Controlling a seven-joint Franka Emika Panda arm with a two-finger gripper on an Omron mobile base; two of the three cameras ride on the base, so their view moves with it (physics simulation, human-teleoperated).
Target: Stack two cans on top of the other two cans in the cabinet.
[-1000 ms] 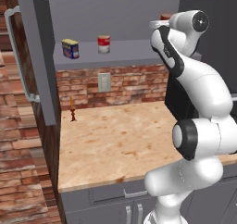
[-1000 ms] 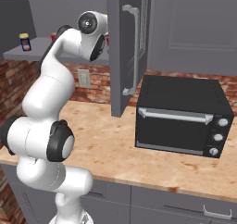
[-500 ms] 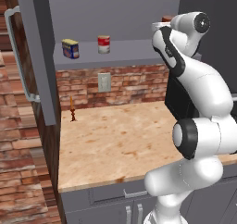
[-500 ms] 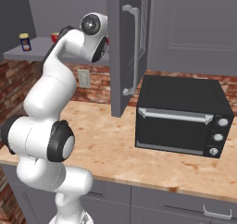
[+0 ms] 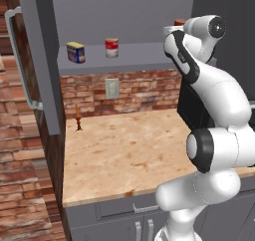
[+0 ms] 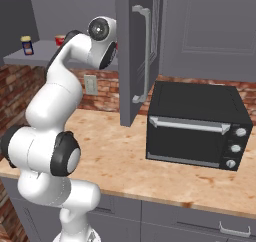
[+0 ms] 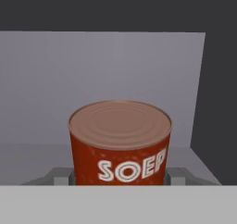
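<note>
Can [image 7: 120, 144], orange-red, sits right in front of the hand, clamped between the gripper [image 7: 119, 176] fingers low on its sides; rigid, smooth metal, probably slippery, so hold mid-body

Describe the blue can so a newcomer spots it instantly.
Look at the grey cabinet shelf above the brick backsplash. Toward its left end stands the squat blue can, left of a red-and-white can. It alone is blue with a yellow top.
</note>
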